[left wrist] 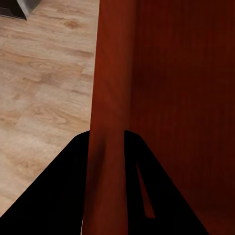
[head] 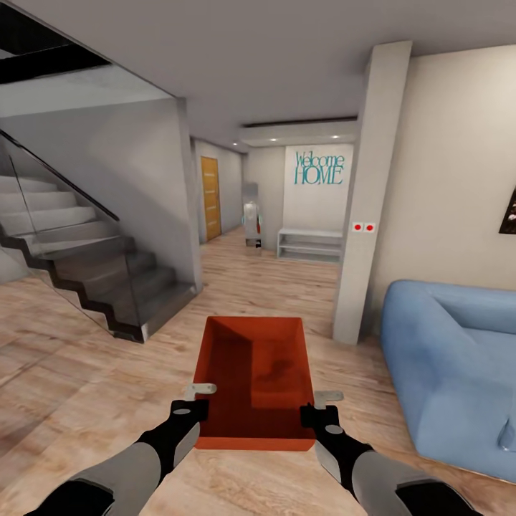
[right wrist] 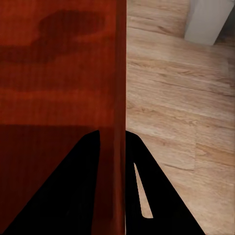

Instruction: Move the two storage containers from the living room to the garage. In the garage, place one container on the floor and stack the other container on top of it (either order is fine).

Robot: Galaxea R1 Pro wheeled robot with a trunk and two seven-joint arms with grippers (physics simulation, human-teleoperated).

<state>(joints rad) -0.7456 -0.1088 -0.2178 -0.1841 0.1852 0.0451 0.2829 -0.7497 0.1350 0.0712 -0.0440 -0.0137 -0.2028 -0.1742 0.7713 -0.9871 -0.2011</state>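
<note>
Light wood-plank floor point(head: 272, 287) runs from foreground into a hallway at 12 o'clock. Staircase point(head: 86, 265) with glass balustrade at 10 o'clock. Blue sofa point(head: 451, 373) at 3 o'clock, beside a pale square pillar point(head: 369, 201) bearing 2 red dots. Far wall: teal "Welcome HOME" lettering point(head: 319, 168) above a low white shelf point(head: 309, 244). Honey-brown door point(head: 210, 198) at 11 o'clock. Recessed ceiling lights lit.

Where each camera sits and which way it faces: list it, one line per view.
Head view: high on the robot, looking forward and down the hall; both forearms, left tool and right tool hold the red bin.
Left wrist view: on the left arm, along its fingers clamping the bin wall.
Right wrist view: on the right arm, fingers on the opposite wall.
Shared: bin, wood floor.
</note>
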